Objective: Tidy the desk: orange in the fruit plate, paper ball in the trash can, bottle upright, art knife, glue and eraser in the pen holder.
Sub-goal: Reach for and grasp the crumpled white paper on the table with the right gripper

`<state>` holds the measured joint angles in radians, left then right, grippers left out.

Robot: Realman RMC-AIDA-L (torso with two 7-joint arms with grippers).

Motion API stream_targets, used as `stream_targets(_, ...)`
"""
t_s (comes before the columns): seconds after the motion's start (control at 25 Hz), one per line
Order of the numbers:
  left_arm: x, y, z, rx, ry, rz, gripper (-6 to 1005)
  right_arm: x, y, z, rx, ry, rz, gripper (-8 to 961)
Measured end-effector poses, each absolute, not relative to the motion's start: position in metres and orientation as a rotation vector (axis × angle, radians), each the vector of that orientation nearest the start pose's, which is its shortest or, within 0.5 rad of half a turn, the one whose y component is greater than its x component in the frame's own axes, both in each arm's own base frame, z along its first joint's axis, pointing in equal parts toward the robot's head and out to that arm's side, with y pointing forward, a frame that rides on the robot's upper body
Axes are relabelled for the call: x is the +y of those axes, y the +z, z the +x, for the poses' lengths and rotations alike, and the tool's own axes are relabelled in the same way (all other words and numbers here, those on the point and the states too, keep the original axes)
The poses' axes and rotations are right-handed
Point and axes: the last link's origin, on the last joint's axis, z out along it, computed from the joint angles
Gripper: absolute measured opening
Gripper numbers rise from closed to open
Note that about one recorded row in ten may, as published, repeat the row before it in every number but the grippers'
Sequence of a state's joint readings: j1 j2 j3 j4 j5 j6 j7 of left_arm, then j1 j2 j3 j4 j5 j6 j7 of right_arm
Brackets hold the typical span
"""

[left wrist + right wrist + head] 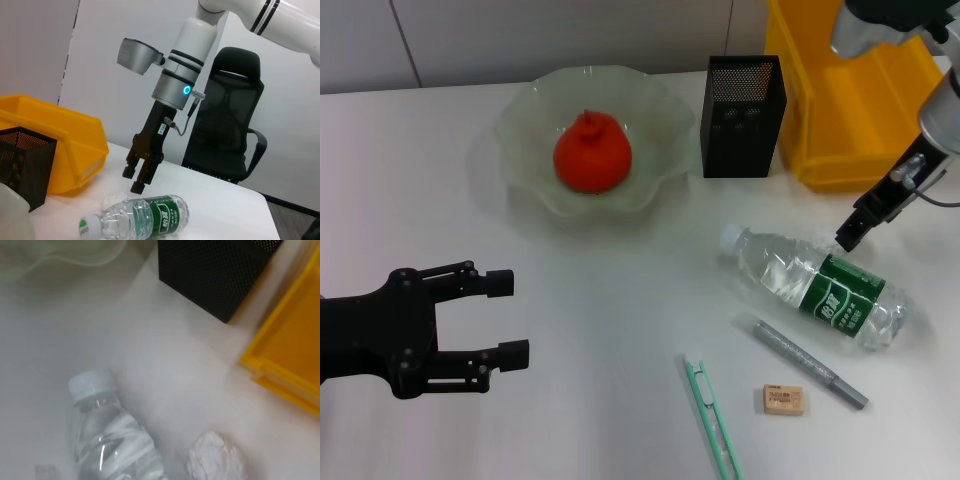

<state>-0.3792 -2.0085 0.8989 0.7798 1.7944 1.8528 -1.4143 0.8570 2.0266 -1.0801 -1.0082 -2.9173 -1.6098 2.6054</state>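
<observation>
The right gripper [851, 233] hangs over the white desk [600, 290] just beyond the lying clear plastic bottle with a green label [815, 287], jaws mostly open and empty; the small white crumpled paper ball [216, 456] lies right under them, between that bottle and the bright yellow plastic trash can [850, 100]. The left gripper [500, 320] rests far from the bottle, jaws wide apart.
</observation>
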Motion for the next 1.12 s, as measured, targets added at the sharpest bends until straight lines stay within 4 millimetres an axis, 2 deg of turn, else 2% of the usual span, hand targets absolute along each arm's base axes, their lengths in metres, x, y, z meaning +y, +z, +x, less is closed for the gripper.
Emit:
stream_targets(0.44,0.275,0.027,-0.257,-0.516,-0.881,-2.942,840,0.407,0.025,0.217,1.178,-0.726,-2.325,687)
stream_targets(0.72,0.275,0.026,-0.257,-0.521,-0.878,-2.945,839,0.409,0.019,0.22,1.151,-0.735,-2.322,688)
stream_targets(1.12,0.276,0.026,-0.257,-0.529,-0.879,-2.938,838,0.408,0.016,0.223,1.149,-0.752,-2.332,566)
